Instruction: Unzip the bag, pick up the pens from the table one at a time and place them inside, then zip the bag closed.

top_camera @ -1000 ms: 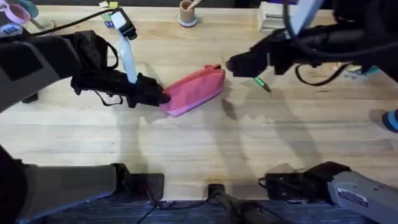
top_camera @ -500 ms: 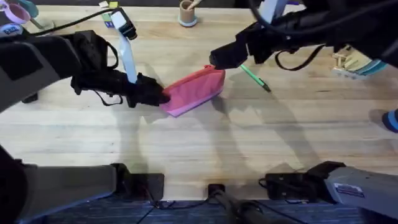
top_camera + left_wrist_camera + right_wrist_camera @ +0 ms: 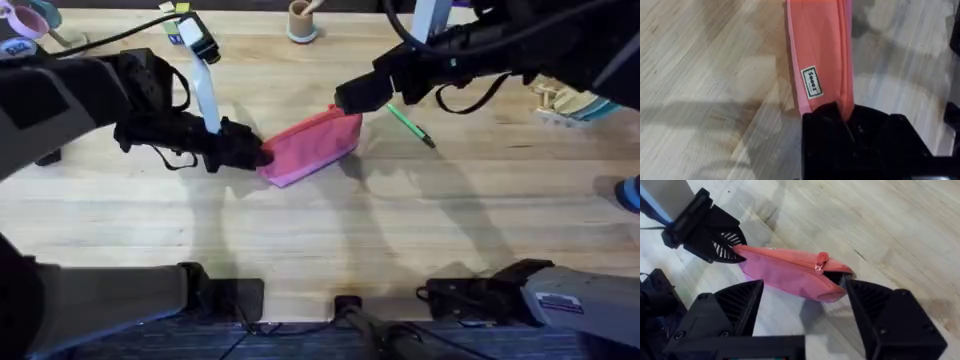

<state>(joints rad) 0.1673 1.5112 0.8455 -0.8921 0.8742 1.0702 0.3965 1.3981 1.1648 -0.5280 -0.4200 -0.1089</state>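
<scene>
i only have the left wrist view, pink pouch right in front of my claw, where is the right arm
Observer: In the overhead view the right claw is at the far end of the bag, opposite the left claw, which grips the near end.
Operator: is it open
Observer: Yes, the right wrist view shows its fingers spread wide either side of the bag's end, not closed on anything.
Operator: where's the zipper pull
Observer: The zipper pull sits near that far end, between the right claw's fingers; the zip there looks slightly parted.
Operator: and the pen
Observer: One green pen lies on the table just beyond the bag, under the right arm.
</scene>
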